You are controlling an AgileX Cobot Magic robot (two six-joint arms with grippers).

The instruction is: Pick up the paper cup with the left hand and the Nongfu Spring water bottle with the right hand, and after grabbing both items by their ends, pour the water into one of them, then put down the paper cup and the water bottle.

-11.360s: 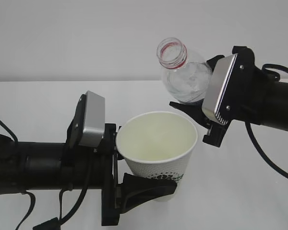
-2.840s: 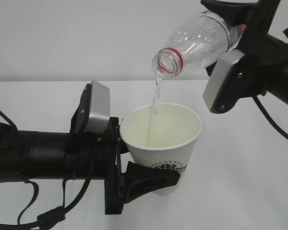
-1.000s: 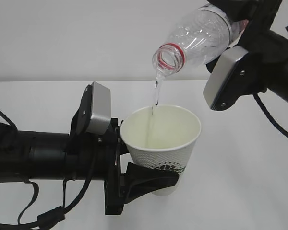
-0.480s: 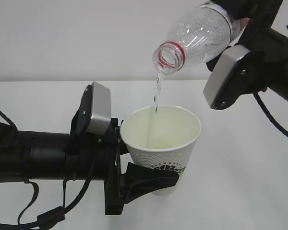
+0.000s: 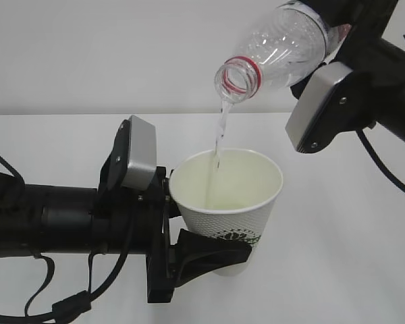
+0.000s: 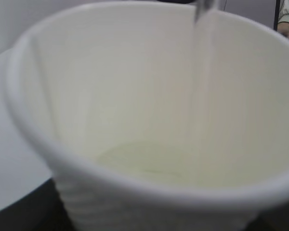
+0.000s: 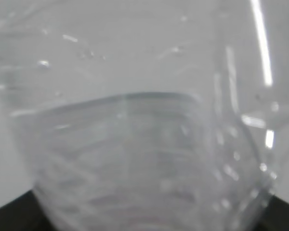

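The left gripper (image 5: 209, 253) is clamped on the lower part of the paper cup (image 5: 227, 202) and holds it upright above the white tabletop (image 5: 337, 270), near its front edge. The right gripper (image 5: 324, 47) is clamped on the water bottle (image 5: 277, 50), which is tilted with its open mouth down and to the left, above the cup. A thin stream of water (image 5: 219, 135) falls from the mouth into the cup, where a pale pool (image 6: 144, 161) lies at the bottom

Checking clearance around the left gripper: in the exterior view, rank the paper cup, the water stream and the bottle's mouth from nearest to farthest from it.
1. Paper cup, held in the left gripper.
2. Water stream, above the cup.
3. Bottle mouth, highest, upper right.
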